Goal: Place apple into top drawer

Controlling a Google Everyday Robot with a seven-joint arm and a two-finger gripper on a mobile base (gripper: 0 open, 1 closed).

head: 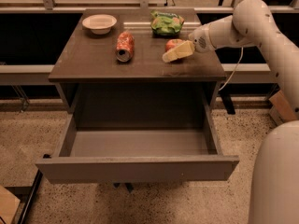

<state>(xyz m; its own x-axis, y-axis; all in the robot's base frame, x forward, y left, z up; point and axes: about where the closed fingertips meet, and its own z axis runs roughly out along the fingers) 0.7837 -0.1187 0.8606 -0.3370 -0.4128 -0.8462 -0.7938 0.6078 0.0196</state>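
The apple (172,43), small and red-orange, sits on the cabinet top (93,62) right of centre. My gripper (170,55) reaches in from the right on the white arm (233,27). It lies low over the cabinet top, right against the apple's front side. The top drawer (138,168) is pulled fully out below the cabinet top. Its smooth grey inside holds nothing.
A crushed red-and-white can (124,46) lies left of the apple. A green snack bag (167,23) sits just behind the apple. A white bowl (99,22) stands at the back left. My white body (275,181) fills the lower right beside the drawer.
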